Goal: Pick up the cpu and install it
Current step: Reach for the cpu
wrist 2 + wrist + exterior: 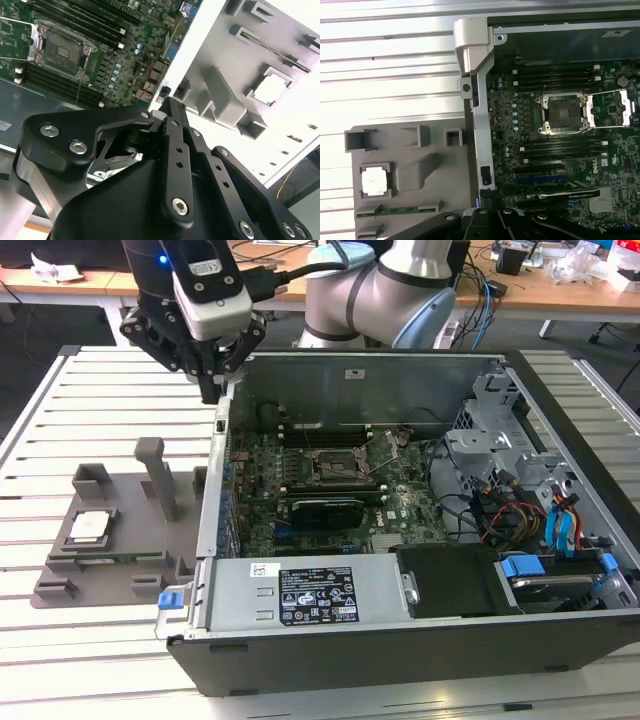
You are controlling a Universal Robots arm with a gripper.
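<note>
Pale silver-grey cpu [90, 526] against flat grey fixture plate [60, 585]. Green motherboard [400, 505] inside black-and-silver case [400, 655], with bright blue clips [522, 566]. White worktop [100, 390], striped by parallel slats. Matte black hand [208, 390].

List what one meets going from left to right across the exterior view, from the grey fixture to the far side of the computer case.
cpu → grey upright post → black socket → blue cables
</note>
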